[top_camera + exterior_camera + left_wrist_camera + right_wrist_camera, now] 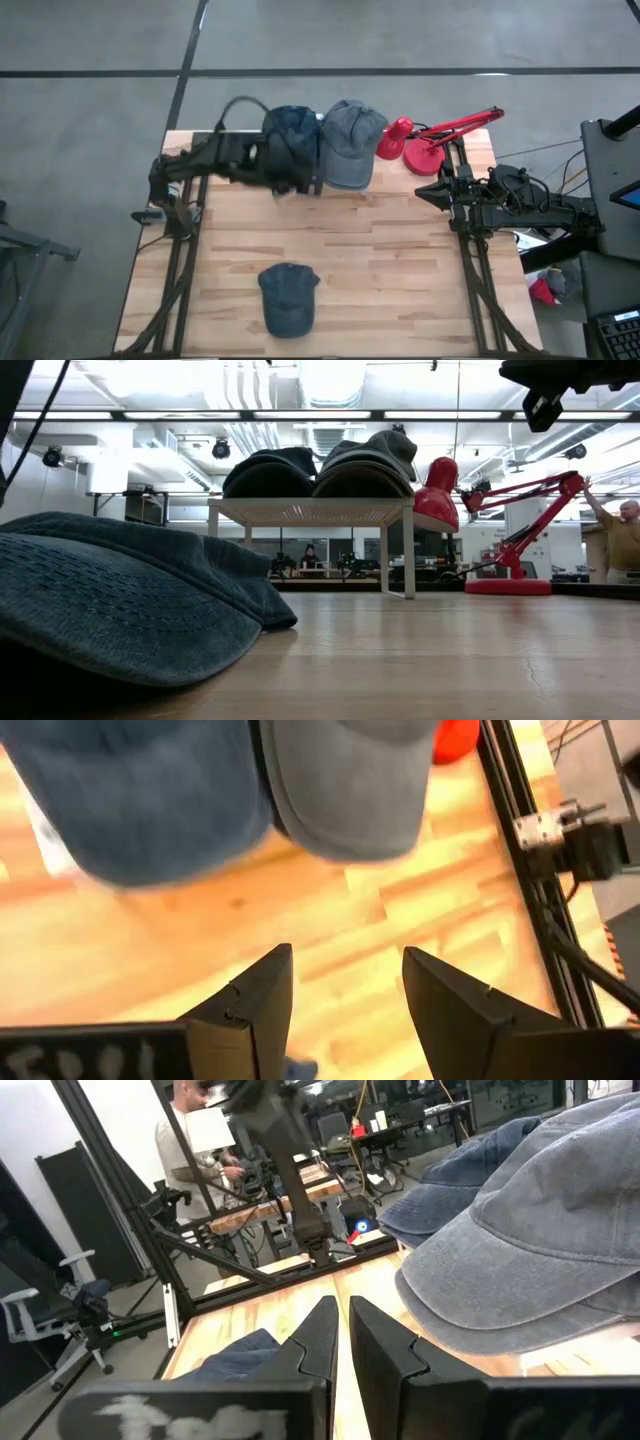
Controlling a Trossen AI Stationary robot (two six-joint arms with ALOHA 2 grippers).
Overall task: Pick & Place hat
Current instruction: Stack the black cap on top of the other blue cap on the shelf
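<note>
Two caps lie crown-up side by side on a small white rack (310, 511) at the table's far middle: a dark blue one (290, 132) (150, 800) and a grey one (350, 140) (350, 780). A third blue cap (288, 298) (120, 600) lies flat on the table near its near edge. My left gripper (300, 187) (348, 985) is open and hovers just in front of the dark blue cap's brim, touching nothing. My right gripper (428, 190) (342, 1325) is shut and waits at the table's right edge.
A red desk lamp (425, 145) (500, 530) stands at the far right corner beside the grey cap. Bare wood (400, 260) stretches between the rack and the near cap. Black frame rails (470, 270) run along both table sides. A person (190, 1140) shows in the room beyond.
</note>
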